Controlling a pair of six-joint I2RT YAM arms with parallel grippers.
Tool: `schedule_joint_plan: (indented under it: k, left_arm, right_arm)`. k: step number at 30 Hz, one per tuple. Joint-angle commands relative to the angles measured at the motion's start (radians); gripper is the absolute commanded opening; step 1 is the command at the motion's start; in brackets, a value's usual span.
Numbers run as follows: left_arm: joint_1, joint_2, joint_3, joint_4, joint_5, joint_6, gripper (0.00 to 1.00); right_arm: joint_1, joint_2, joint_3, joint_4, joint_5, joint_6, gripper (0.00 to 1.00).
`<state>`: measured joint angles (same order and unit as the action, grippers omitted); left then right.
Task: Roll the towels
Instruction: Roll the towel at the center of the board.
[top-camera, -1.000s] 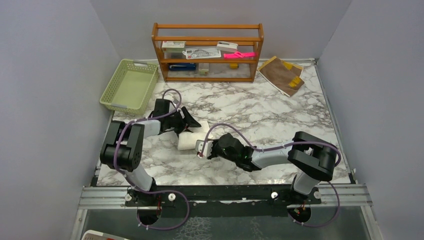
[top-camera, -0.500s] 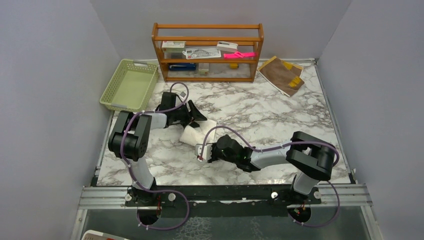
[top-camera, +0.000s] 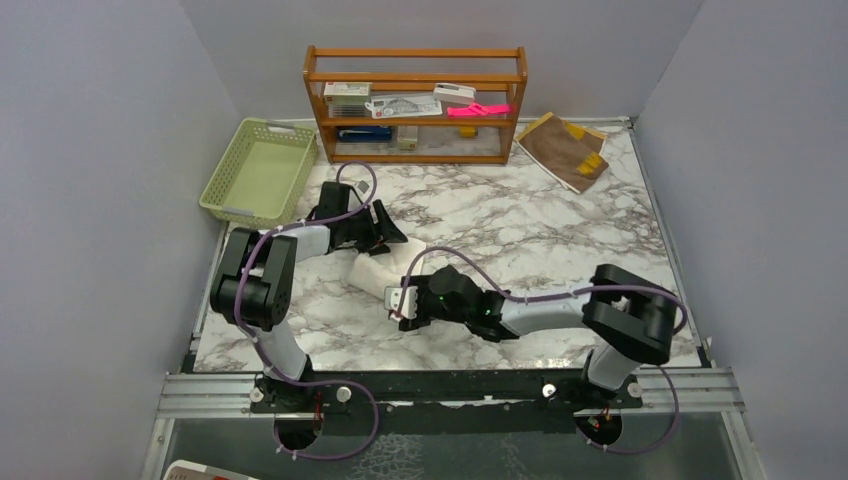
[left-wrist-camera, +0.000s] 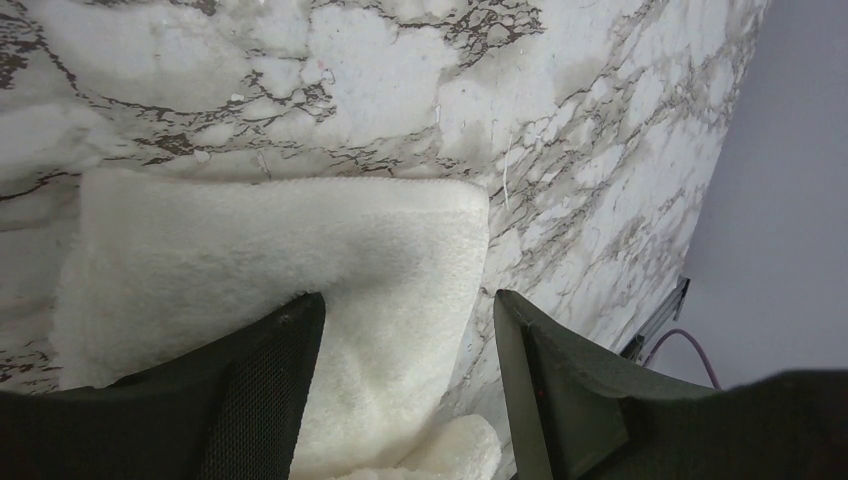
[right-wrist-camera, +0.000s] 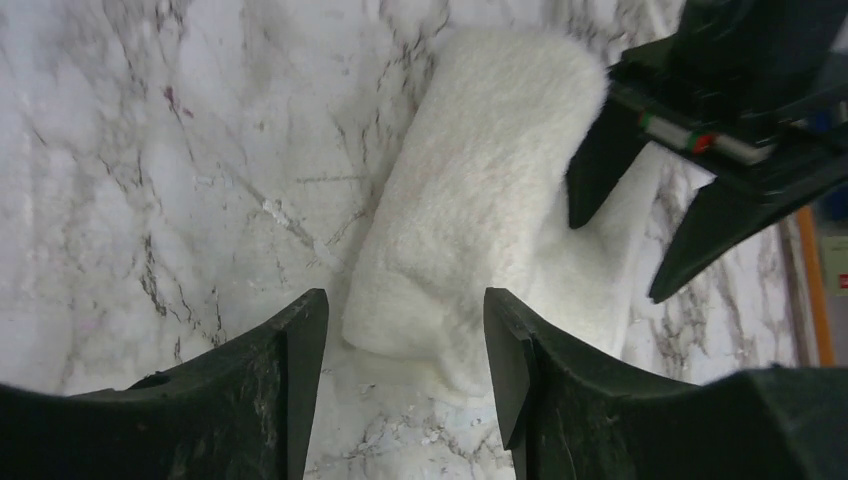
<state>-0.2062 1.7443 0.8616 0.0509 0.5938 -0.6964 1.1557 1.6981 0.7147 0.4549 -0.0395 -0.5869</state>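
Note:
The cream-white towel (top-camera: 371, 269) lies part-rolled on the marble table, left of centre. In the left wrist view this towel (left-wrist-camera: 280, 250) spreads under my left gripper (left-wrist-camera: 400, 325), which is open; one finger is over the cloth, the other over bare marble beside its edge. My right gripper (right-wrist-camera: 405, 315) is open too, with the rolled end of the towel (right-wrist-camera: 480, 190) just beyond its fingertips and nothing between them. From above, the left gripper (top-camera: 388, 234) is on the towel's far side and the right gripper (top-camera: 395, 293) on its near side. The brown towel (top-camera: 562, 148) with yellow patches lies flat at the far right.
A green basket (top-camera: 258, 172) stands at the far left. A wooden shelf (top-camera: 415, 105) with small items runs along the back wall. Grey walls close in the table on both sides and at the back.
My right gripper has opened and let go of the white towel's end. My left gripper has shifted away from the near edge, but the towel lies in about the same place.

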Motion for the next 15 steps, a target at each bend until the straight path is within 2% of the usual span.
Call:
schedule_joint_plan:
  k: [1,4,5,7,9,15]
  left_arm:
    - [0.01,-0.014,-0.042,-0.024,-0.076,0.012,0.66]
    - [0.011,-0.015,-0.045,-0.021,-0.083,0.003,0.66]
    - [0.012,-0.016,-0.044,-0.02,-0.085,-0.002,0.67]
    - [0.015,-0.019,-0.045,-0.018,-0.086,-0.015,0.67]
    - [0.016,-0.022,-0.047,-0.013,-0.088,-0.032,0.67]
    - [0.022,-0.032,-0.062,0.009,-0.086,-0.074,0.67]
  right_arm:
    - [0.006,-0.161,0.017,-0.035,-0.063,0.097,0.64]
    - [0.002,-0.216,0.003,0.024,-0.069,0.204,0.83]
    - [-0.005,-0.215,0.012,0.034,-0.084,0.227,0.86]
    - [-0.027,-0.171,0.075,-0.028,-0.116,0.255,0.86]
    - [-0.062,-0.11,0.151,-0.09,-0.177,0.275,0.81]
    - [-0.127,0.033,0.303,-0.141,-0.307,0.356,0.73]
